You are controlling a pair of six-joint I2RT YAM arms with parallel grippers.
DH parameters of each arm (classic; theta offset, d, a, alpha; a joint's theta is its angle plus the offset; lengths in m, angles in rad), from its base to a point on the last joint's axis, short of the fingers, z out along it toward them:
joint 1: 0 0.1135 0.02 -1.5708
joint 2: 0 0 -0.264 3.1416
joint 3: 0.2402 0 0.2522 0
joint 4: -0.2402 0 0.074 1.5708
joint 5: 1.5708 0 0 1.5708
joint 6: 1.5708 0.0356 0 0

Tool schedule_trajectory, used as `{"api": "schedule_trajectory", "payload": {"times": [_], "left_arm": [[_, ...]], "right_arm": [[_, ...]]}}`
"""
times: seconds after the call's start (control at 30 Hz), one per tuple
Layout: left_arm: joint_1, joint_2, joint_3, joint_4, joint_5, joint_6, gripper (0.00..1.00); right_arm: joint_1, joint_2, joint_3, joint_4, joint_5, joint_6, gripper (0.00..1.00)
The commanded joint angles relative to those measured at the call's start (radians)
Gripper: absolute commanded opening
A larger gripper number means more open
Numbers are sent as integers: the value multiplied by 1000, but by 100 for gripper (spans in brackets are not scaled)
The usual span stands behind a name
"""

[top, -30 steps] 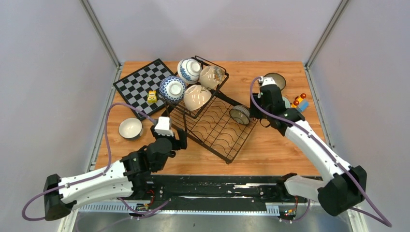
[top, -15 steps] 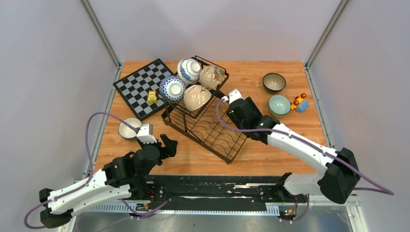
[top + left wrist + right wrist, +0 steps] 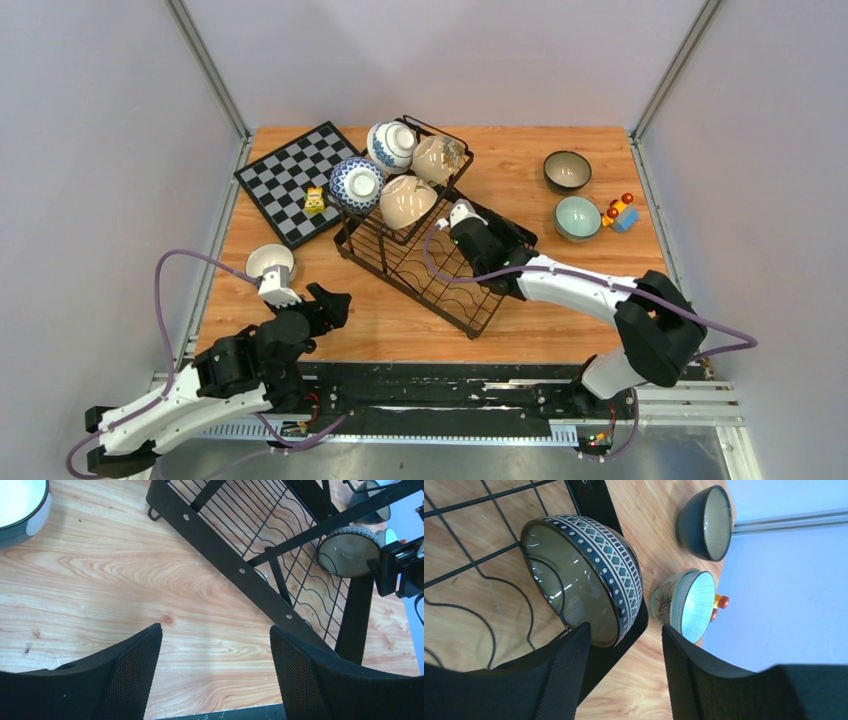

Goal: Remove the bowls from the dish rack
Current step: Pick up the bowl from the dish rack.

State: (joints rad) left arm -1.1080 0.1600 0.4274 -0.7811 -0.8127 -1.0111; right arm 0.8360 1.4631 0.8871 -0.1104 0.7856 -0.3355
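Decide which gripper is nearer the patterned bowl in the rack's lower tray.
Right. The right gripper is beside the bowl; the left gripper hovers off the rack's other side.

The black wire dish rack (image 3: 442,290) sits diagonally. Four tipped bowls (image 3: 407,200) crowd its upper basket, and a banded dark bowl (image 3: 574,575) stands on edge in its lower tray. Three bowls (image 3: 577,217) sit upright on the worktop (image 3: 560,300).
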Motion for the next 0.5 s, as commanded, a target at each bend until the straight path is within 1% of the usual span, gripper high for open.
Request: {"api": "schedule_trajectory", "payload": {"times": [0.0,0.17,0.33,0.47], "left_arm": [[-6,-11,-13,-24,-41,-27,80],[-6,-4,-9,-28,-46,-26,81],[-6,0,-9,-32,-49,-29,81],[-6,3,-5,-47,-49,-41,81]], "right_arm": [[15,41,-39,148,97,-94,56],[15,72,-100,300,144,-187,47],[14,141,-102,390,194,-233,41],[14,188,-102,477,233,-290,32]]}}
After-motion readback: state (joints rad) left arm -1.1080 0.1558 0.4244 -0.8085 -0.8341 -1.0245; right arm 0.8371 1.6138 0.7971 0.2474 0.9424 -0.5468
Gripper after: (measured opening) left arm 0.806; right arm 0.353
